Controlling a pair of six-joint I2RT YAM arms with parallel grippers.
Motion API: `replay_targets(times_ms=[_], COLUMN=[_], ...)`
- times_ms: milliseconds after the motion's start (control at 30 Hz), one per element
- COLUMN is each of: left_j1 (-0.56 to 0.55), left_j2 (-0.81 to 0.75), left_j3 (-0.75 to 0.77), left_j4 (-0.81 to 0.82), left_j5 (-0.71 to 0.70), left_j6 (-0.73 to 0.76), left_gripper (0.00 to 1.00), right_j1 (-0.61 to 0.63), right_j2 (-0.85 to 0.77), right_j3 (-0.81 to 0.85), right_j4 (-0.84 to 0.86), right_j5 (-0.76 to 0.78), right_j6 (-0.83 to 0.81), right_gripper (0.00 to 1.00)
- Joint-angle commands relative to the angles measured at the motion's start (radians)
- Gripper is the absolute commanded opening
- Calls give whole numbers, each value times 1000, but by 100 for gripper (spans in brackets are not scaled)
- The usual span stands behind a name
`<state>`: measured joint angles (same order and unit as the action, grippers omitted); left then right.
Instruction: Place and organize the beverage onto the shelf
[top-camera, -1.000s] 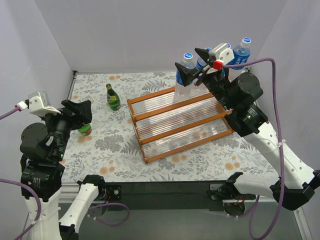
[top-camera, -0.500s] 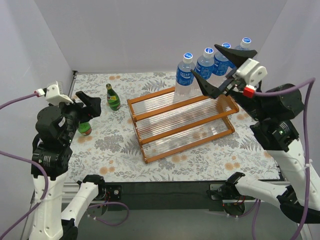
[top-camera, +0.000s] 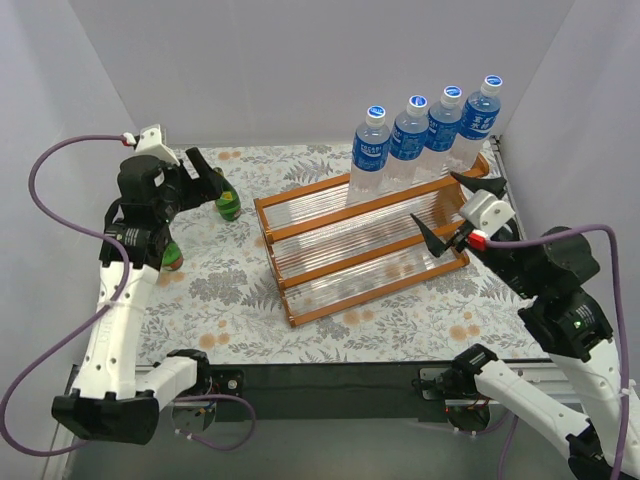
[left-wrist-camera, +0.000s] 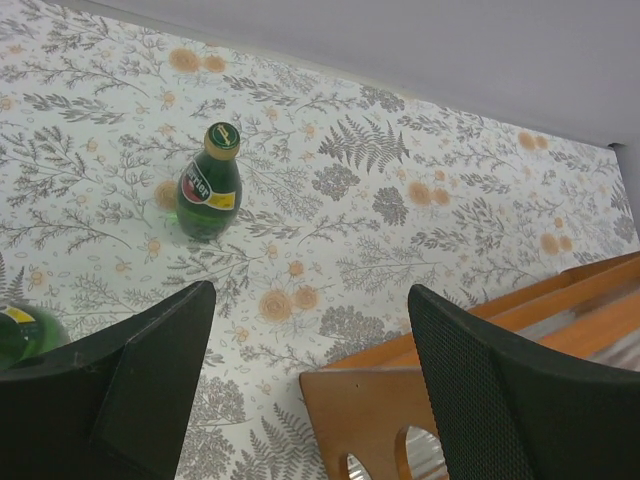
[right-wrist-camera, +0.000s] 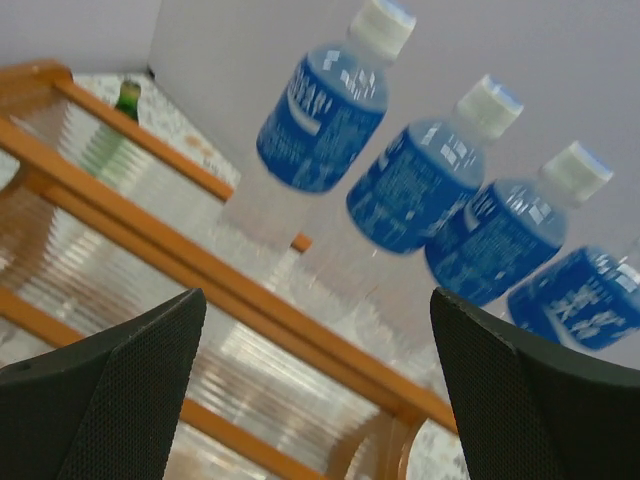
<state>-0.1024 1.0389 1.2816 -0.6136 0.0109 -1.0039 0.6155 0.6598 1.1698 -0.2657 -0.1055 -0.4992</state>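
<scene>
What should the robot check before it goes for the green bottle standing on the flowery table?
1. Left tool open, holding nothing: ok.
2. Right tool open, holding nothing: ok.
3. Four clear bottles standing on the shelf's top tier: ok.
4. Standing green bottle in the left wrist view, nothing covering it: ok.
5. Second green bottle upright: cannot tell.
6. All bottles shelved: not ok, both green ones sit on the table.

Some lettering is legible: labels on the green bottle (left-wrist-camera: 208, 195) and clear bottles (right-wrist-camera: 322, 110) are partly readable.
</scene>
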Motion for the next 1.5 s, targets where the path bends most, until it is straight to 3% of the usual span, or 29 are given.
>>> replay_targets(times_ms=[0,133,533,867,1067,1467], left_j1=[91,187,204,150,78,36], left_j2=[61,130,423,611,699,754], left_j3=[-14,-31,50,142,203,235], left_j4=[74,145,170,229,224,226], left_j5=[128,219,253,202,89,-52], left_j6=[19,19,119,206,283,314], left_gripper=[77,77,69,66,66,59], right_j1=[-14,-16,-39,-57,-98,-178], right_j2=[-11,-2,44,95,130,181], right_j3=[-54,-102,-222,-180,-154,-144], right_j4=[-134,-217,-363,-334,-326,-311], right_j5=[101,132,-52,-108,-149,-243], right_j6=[50,91,163,152,149,168], right_gripper=[98,98,96,97,96,94])
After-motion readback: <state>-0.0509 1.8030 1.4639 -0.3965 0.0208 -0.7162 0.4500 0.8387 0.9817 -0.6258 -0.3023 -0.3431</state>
